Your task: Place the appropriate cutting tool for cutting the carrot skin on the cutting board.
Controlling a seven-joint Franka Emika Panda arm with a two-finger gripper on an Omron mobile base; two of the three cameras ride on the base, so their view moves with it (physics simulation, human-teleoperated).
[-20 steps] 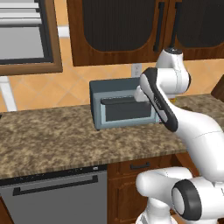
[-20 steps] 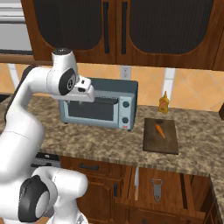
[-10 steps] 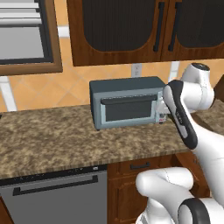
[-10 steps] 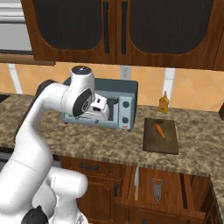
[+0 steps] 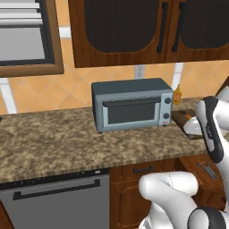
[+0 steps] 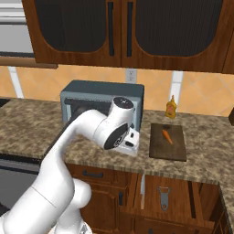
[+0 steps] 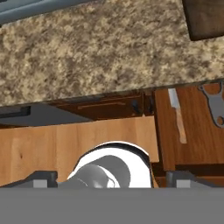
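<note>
The carrot lies on the dark brown cutting board, to the right of the toaster oven. Below the board a drawer stands open with a grey peeler in it. In the hand view the peeler lies at the right of the drawer, beside a wooden-handled knife. My gripper is open with nothing between its fingertips. It hangs over the counter's front edge, left of the board. A corner of the board shows at the top right of the hand view.
A grey toaster oven stands at the back of the granite counter. A yellow bottle stands behind the board. A dishwasher front sits under the counter at the left. Dark wall cabinets hang above.
The arm has swung right and down, from in front of the toaster oven to the counter's front edge near the board.
</note>
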